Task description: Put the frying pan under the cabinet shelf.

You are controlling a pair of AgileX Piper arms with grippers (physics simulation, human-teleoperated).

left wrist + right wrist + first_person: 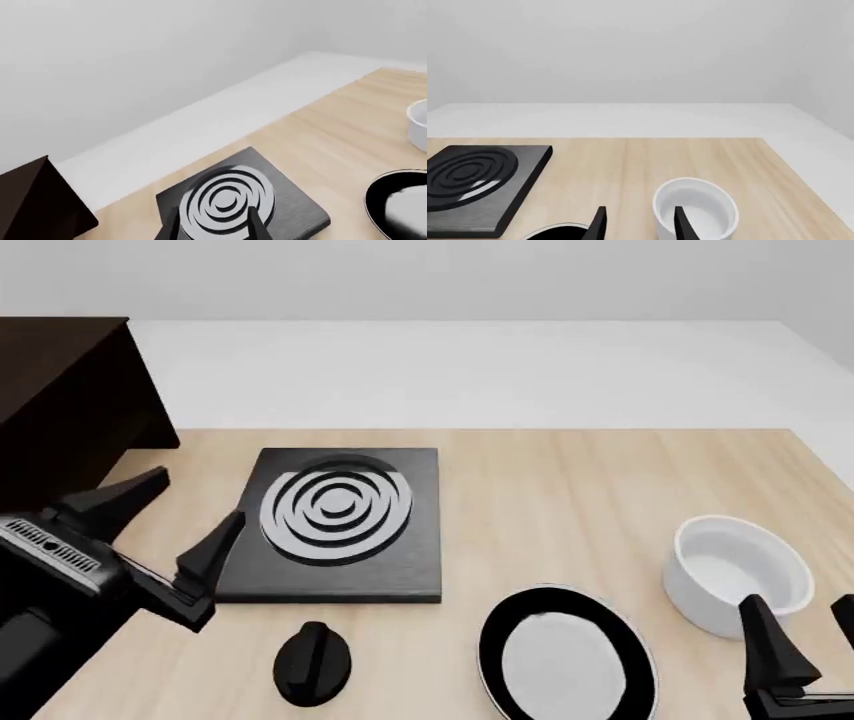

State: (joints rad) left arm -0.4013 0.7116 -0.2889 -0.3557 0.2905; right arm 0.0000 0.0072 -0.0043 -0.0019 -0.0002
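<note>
The frying pan (567,657) lies flat on the wooden surface (574,500) at the near edge, toward the right, untouched by either arm. Its glossy black rim rings a pale grey reflecting inside, and its lower part is cut off by the front view's edge, so no handle shows there. It looks rigid and fairly heavy for its size, with a smooth, slick finish; a pinch on the thin rim would probably slip or tip it, so the handle, wherever it sits out of view, seems the better place to take hold.

Just beside it to the right stands a deep white bowl (741,575), close enough to crowd an approach from that side. To the left of the pan a small black knob-like object (314,663) rests on the wood. Beyond these lies the square black burner slab (344,523) with grey rings.

The right hand (637,222) hovers released, fingers apart, near the bowl. The left hand (167,535) is likewise spread and empty, near the slab's left edge. The cabinet shelf (67,405) stands at the far left, well apart from the pan.
</note>
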